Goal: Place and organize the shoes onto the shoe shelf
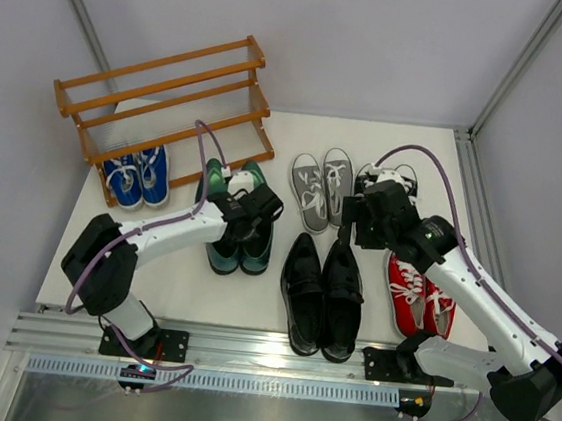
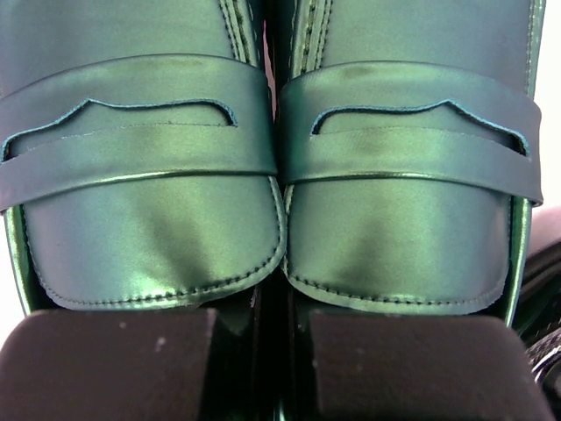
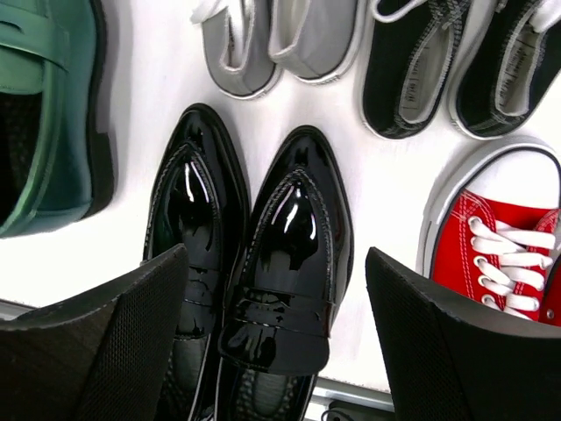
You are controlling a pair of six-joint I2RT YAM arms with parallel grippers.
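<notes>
2 robot arms work over 6 pairs of shoes on a white surface [image 1: 178, 285]. Nearest the arm bases, at lower centre of the overhead frame, lie the black leather loafers [image 1: 325, 294], with the red sneakers [image 1: 416, 297] just to their right. The right arm [image 1: 474, 289] hangs above the black pair's far end, its jaws spread wide and holding nothing. Left of centre, the left arm [image 1: 163, 228] reaches across to the dark green loafers [image 1: 229, 250], which sit side by side and touching, their long axis running roughly bottom to top of the frame. Its jaws are drawn nearly together, pads [image 2: 105, 360] at the shoe openings, and appear to pinch the 2 adjoining inner walls. Farther back stand the grey sneakers [image 1: 322, 187] and the black-and-white lace-up sneakers [image 1: 393, 174], partly hidden by the right wrist. The blue sneakers [image 1: 137, 177] sit at the lowest rails of the shoe shelf [image 1: 164, 83] in the upper left; whether on its bottom tier or beneath it cannot be told. The upper 2 tiers look bare. The shelf lies up and left of the green pair, nearer the left arm, and the loafers' long axis already runs roughly across the rails.
</notes>
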